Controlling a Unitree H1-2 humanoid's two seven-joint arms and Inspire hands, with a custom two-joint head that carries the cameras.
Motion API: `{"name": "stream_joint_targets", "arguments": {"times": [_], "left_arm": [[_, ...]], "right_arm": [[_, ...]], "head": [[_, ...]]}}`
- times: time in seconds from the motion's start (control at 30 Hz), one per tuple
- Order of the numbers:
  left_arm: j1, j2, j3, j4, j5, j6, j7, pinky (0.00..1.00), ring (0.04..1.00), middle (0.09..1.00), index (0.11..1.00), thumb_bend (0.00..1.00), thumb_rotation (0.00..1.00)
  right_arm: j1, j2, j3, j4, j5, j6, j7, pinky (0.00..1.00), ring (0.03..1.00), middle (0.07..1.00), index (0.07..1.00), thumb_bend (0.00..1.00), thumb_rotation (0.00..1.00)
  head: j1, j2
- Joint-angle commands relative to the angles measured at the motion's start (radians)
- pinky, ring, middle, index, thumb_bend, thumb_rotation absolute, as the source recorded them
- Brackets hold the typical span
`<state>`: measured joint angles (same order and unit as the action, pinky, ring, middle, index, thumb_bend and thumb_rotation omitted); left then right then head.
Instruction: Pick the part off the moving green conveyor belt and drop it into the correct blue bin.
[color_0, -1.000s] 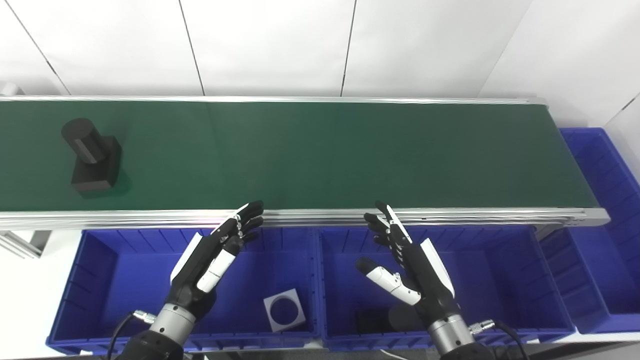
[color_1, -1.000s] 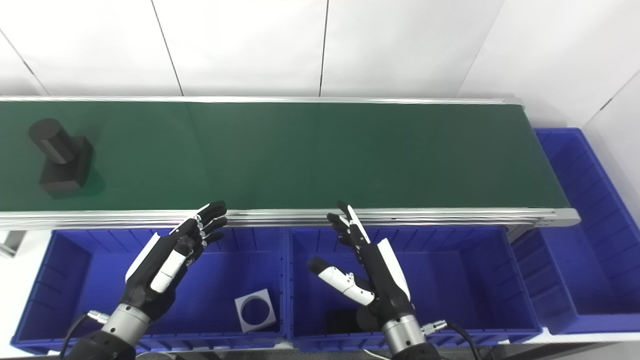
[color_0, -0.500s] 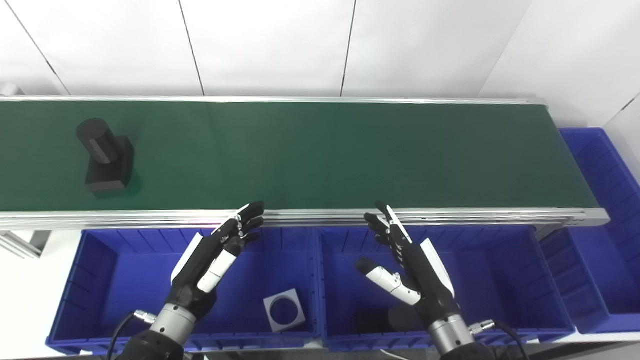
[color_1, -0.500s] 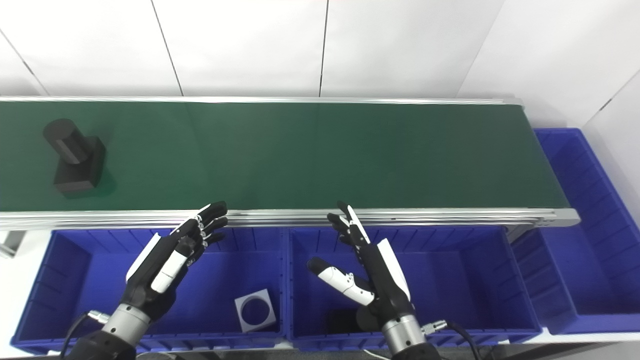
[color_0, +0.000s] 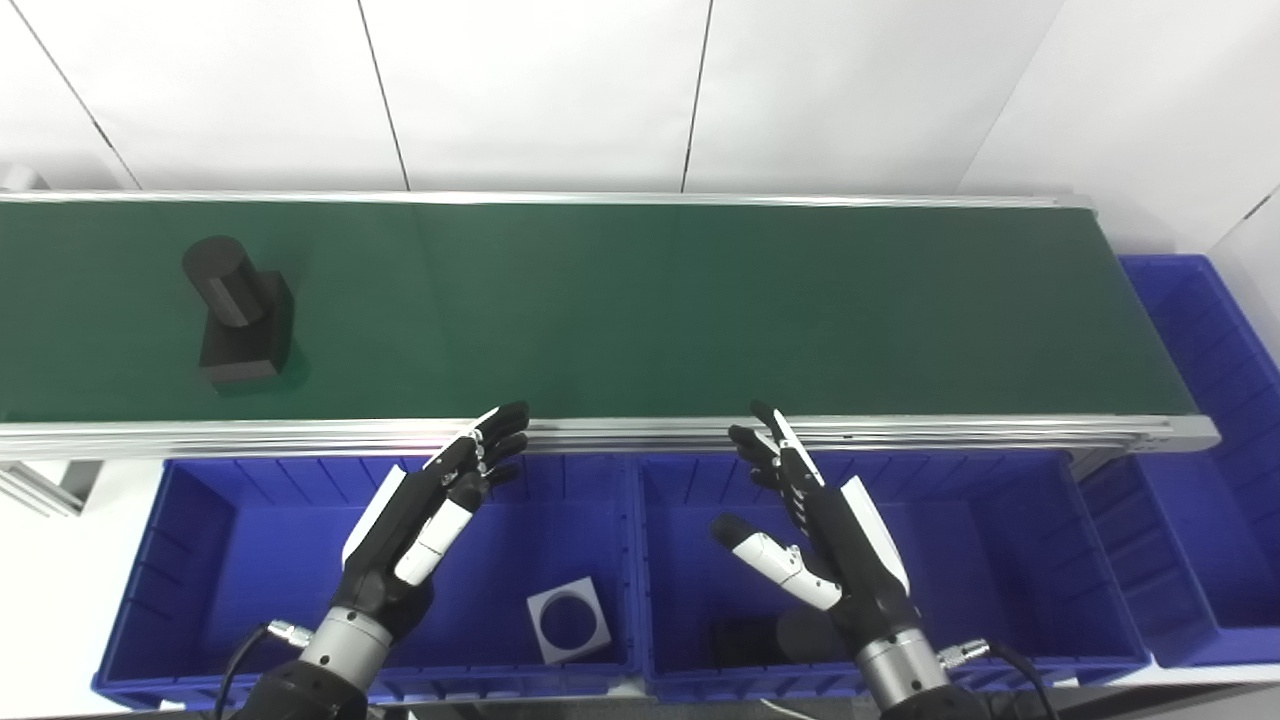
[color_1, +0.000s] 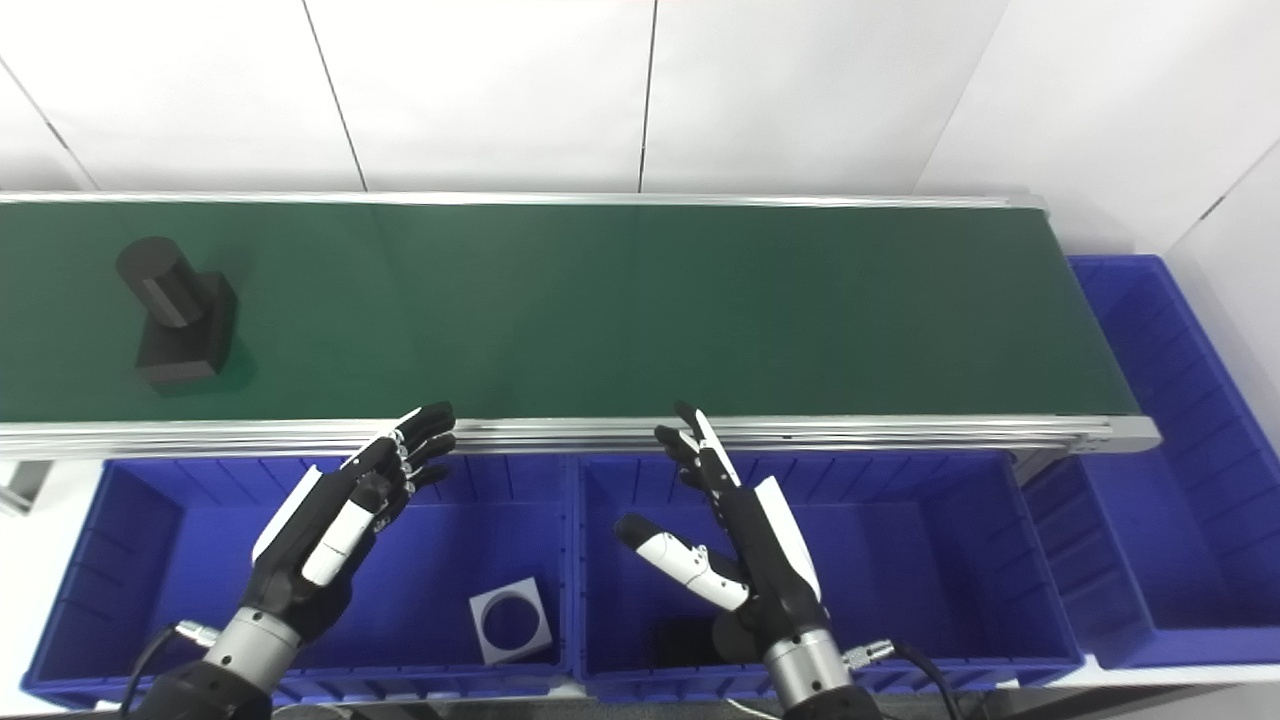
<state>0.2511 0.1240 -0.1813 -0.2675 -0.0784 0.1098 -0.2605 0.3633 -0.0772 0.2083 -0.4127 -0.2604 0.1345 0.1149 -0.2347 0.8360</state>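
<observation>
A black part (color_0: 240, 315), a cylinder standing on a square block, rides the green conveyor belt (color_0: 640, 300) at its left end. My left hand (color_0: 425, 515) hovers open over the left blue bin (color_0: 200, 520), well right of and nearer than the part. Over the middle blue bin (color_0: 1000, 540), my right hand (color_0: 815, 535) is open too, thumb spread. Neither hand holds anything.
A white square piece with a round hole (color_0: 568, 620) lies in the left bin. A dark part (color_0: 745, 640) lies in the middle bin under my right hand. A third blue bin (color_0: 1210, 420) stands at the belt's right end. A white wall backs the belt.
The black part has travelled right along the belt. Both hands have stayed where they were, open.
</observation>
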Motion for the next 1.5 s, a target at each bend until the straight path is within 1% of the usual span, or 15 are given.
{"name": "stream_joint_targets", "arguments": {"times": [0.0,0.63,0.8,0.83,0.87,0.9,1.0,1.03,1.07,1.2,1.23,1.3,1.33,1.37,1.47], "left_arm": [[-0.012,0.001,0.000,-0.018,-0.001,-0.042,-0.001,0.89,0.918,0.925,0.885,0.80,0.84],[-0.012,0.008,-0.006,-0.020,0.014,-0.047,-0.002,0.89,0.920,0.930,0.888,0.77,0.87],[-0.016,0.006,-0.009,-0.004,0.018,-0.059,-0.006,0.90,0.925,0.935,0.891,0.77,0.88],[-0.015,0.003,-0.010,0.004,0.017,-0.065,-0.006,0.90,0.927,0.935,0.893,0.77,0.88],[-0.014,0.000,-0.011,0.010,0.016,-0.069,-0.006,0.91,0.928,0.936,0.894,0.76,0.87],[-0.013,-0.002,-0.014,0.018,0.019,-0.077,-0.006,0.91,0.928,0.936,0.895,0.76,0.87],[-0.008,-0.002,-0.028,0.024,0.045,-0.087,-0.001,0.91,0.935,0.944,0.901,0.72,0.87],[-0.005,-0.006,-0.033,0.026,0.054,-0.090,0.004,0.91,0.935,0.944,0.901,0.72,0.87],[-0.003,-0.009,-0.036,0.029,0.061,-0.093,0.008,0.91,0.935,0.945,0.903,0.71,0.87],[0.005,-0.023,-0.055,0.047,0.090,-0.109,0.020,0.92,0.960,0.967,0.911,0.68,0.88],[0.005,-0.024,-0.059,0.050,0.096,-0.109,0.023,0.92,0.969,0.973,0.913,0.69,0.88],[0.008,-0.032,-0.066,0.058,0.108,-0.116,0.031,0.93,0.983,0.982,0.915,0.69,0.89],[0.007,-0.036,-0.070,0.071,0.112,-0.131,0.033,0.93,0.984,0.983,0.915,0.69,0.89],[0.007,-0.039,-0.071,0.079,0.115,-0.143,0.034,0.93,0.985,0.981,0.916,0.68,0.89],[0.005,-0.058,-0.074,0.116,0.121,-0.181,0.045,0.93,0.988,0.975,0.915,0.68,0.89]], "right_arm": [[-0.011,0.001,-0.002,-0.026,0.003,-0.005,-0.002,0.89,0.916,0.909,0.995,0.75,0.71],[-0.013,-0.004,-0.001,-0.024,-0.004,-0.002,0.001,0.90,0.923,0.911,0.994,0.75,0.72],[-0.015,-0.010,-0.002,-0.014,-0.014,-0.007,-0.001,0.89,0.922,0.929,0.980,0.75,0.73],[-0.014,-0.014,-0.002,-0.010,-0.022,-0.011,-0.002,0.88,0.919,0.934,0.968,0.75,0.74],[-0.014,-0.018,-0.002,-0.007,-0.026,-0.014,-0.003,0.87,0.919,0.943,0.956,0.75,0.76],[-0.013,-0.023,-0.004,-0.005,-0.026,-0.018,-0.002,0.87,0.919,0.945,0.952,0.75,0.76],[-0.007,-0.035,-0.011,-0.006,-0.006,-0.022,0.006,0.87,0.926,0.952,0.927,0.72,0.75],[-0.003,-0.041,-0.013,-0.007,-0.002,-0.022,0.007,0.87,0.926,0.952,0.926,0.72,0.75],[0.000,-0.045,-0.015,-0.007,0.000,-0.023,0.007,0.87,0.924,0.952,0.920,0.71,0.74],[0.013,-0.058,-0.024,0.000,0.015,-0.034,0.003,0.89,0.936,0.954,0.908,0.70,0.73],[0.014,-0.059,-0.026,0.003,0.018,-0.037,0.002,0.90,0.939,0.947,0.896,0.69,0.71],[0.015,-0.059,-0.032,0.016,0.039,-0.068,-0.004,0.93,0.953,0.926,0.814,0.65,0.66],[0.015,-0.061,-0.035,0.026,0.052,-0.084,-0.005,0.93,0.954,0.925,0.809,0.65,0.65],[0.015,-0.062,-0.038,0.032,0.061,-0.095,-0.005,0.93,0.959,0.924,0.778,0.63,0.63],[0.015,-0.067,-0.046,0.060,0.079,-0.127,-0.009,0.93,0.961,0.923,0.750,0.61,0.60]], "head": [[0.001,0.001],[0.004,-0.001],[0.026,-0.014],[0.066,-0.022],[0.072,-0.025],[0.105,-0.042],[0.135,-0.060],[0.167,-0.084],[0.172,-0.087],[0.242,-0.145],[0.242,-0.145],[0.263,-0.160],[0.276,-0.177],[0.276,-0.177],[0.294,-0.209]]}}
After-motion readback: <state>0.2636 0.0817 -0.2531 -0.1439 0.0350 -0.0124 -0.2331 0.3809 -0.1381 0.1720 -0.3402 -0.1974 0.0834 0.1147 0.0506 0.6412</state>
